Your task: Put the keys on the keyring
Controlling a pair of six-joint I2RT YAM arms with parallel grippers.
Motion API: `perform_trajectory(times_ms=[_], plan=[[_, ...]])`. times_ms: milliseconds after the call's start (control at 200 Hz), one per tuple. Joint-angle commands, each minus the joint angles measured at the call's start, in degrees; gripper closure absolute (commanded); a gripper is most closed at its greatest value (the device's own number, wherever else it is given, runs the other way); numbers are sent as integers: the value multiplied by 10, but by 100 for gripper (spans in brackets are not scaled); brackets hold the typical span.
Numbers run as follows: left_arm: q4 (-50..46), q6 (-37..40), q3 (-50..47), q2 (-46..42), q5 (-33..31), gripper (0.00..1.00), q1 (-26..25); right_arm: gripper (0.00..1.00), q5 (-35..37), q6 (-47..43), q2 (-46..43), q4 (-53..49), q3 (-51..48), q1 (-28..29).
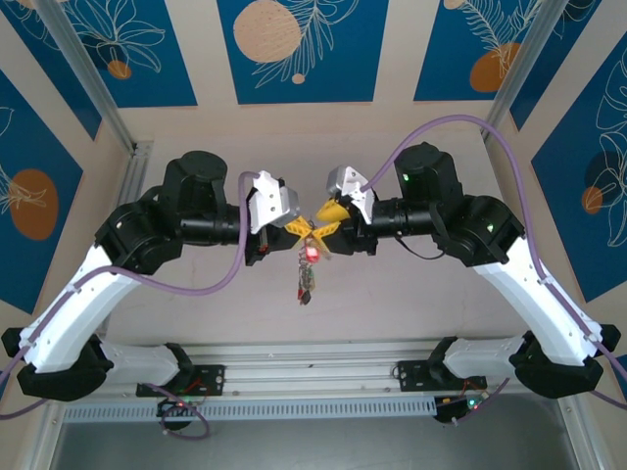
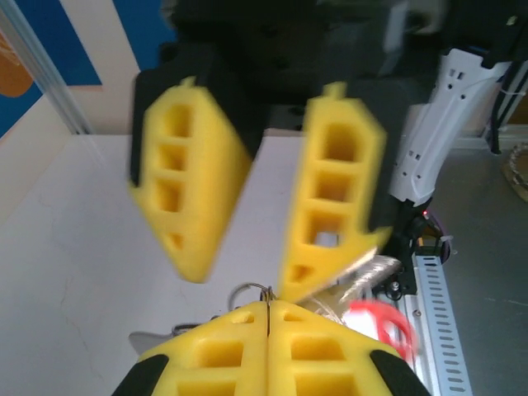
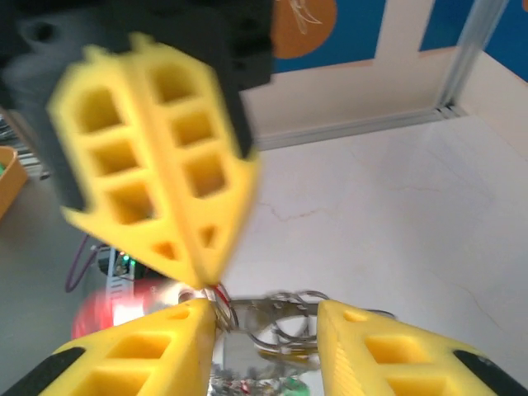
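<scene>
Left end effector (image 1: 298, 226): fingers pressed flat together, with a thin wire arc of the keyring (image 2: 265, 292) coming out of the seam between them. It holds the ring.
Right end effector (image 1: 332, 212): part open. In its own wrist view the two yellow fingers stand apart with the ring's wire loops between them, and no contact is visible.
Keyring, place: in the air over the middle of the counter (image 1: 421, 304), where the two arms meet tip to tip.
Keys (image 1: 307, 272): a bunch hanging under the fingertips. One red key head (image 2: 381, 323) is plain but blurred, and how many keys are threaded cannot be told.
Deciding relation: the ring lies straight ahead of the right end effector, inside its open span. The left's pinched fingers face it nose to nose from the opposite side.
Long axis: the bunch hangs downward, across the line joining the two arms.
Nearer arm: both are at the ring, but only the left grips it.
Step, as judged: the right is placed to close on the ring or a key while the left steadies it.
Risk, as judged: the thin wire could slip or twist in the left's pinch if the right closes off-centre.
</scene>
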Motion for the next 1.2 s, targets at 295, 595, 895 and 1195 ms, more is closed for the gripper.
perform_trajectory(times_ms=[295,595,895,1195], plan=[[38,-1,6,-25,28,100,-4,61,-23,31,-18,19,-26,-24],[52,-4,1,-32,24,100,-4,73,-82,29,-22,18,-30,-28],[66,-3,-3,-35,-4,100,-4,55,-166,84,-73,72,-86,-25],[82,-3,-11,-33,-11,100,-5,55,-189,142,-65,135,-134,-15]])
